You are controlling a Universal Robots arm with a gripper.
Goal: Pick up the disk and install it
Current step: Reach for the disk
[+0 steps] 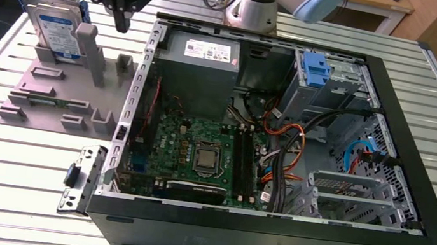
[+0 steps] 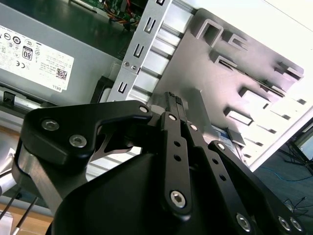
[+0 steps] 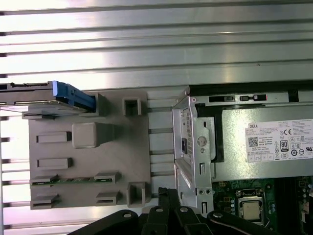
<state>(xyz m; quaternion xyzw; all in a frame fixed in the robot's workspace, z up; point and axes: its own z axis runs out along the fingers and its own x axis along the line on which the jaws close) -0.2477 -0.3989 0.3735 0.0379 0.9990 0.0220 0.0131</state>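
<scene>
Currently the gripper (image 1: 121, 24) is hanging over the grey fixture plate (image 1: 77, 87), just beside the open computer case (image 1: 229, 230). Its fingers are pressing together and gripping nothing. The disk (image 1: 54, 27) is standing upright on edge in a slot of that plate (blue bracket showing at its rim). It is sitting apart from the gripper, toward the exterior view's left, outside the case.

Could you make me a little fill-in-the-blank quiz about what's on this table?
1. The disk has a bracket coloured ___.
2. It stands on a grey holder ___ the computer case, not inside it.
3. The gripper holds ___.
Missing words: blue; outside; nothing.
</scene>
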